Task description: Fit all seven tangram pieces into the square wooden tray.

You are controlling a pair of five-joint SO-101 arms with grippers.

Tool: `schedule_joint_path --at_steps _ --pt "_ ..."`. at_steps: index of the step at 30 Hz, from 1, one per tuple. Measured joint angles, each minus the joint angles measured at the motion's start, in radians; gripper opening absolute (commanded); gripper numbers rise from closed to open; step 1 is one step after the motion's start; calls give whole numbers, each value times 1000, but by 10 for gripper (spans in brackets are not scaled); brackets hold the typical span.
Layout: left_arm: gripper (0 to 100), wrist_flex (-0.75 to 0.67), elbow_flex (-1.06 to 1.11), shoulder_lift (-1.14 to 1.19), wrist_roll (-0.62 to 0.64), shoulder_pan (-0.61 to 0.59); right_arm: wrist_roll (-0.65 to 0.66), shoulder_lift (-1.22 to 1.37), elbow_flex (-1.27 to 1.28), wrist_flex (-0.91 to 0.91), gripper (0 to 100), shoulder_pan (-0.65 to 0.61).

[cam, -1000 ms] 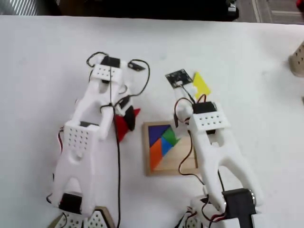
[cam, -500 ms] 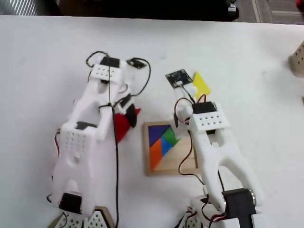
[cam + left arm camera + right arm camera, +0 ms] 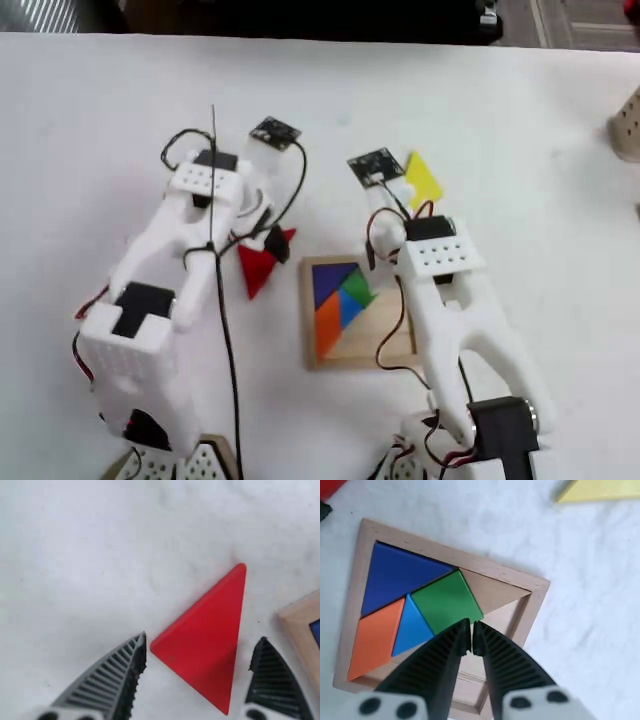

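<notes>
The red triangle is located flat on the white surface, just beside the tray on its left. The left jaws are held open, one on each side of this triangle; contact with it cannot be confirmed.

Five pieces are seated in the tray, touching one another:
- large blue triangle
- green square
- orange piece
- small blue triangle
- small wood-coloured triangle

The remaining part of the tray is bare wood.

The right jaws are closed on nothing and are positioned above the tray, with the tips over the edge of the green square.

The yellow triangle is located on the surface beyond the tray, apart from it.
</notes>
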Motion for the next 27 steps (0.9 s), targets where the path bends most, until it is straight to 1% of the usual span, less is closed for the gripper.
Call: schedule_joint_path --at_steps 5,13,22,27 --pt "326 0 -49 77 6 -9 0 0 0 0 17 0" --pt "325 -3 -55 84 6 -11 0 0 0 0 17 0" --pt "324 69 -55 84 6 0 0 0 0 0 17 0" --pt "323 71 -55 84 64 28 0 0 0 0 17 0"
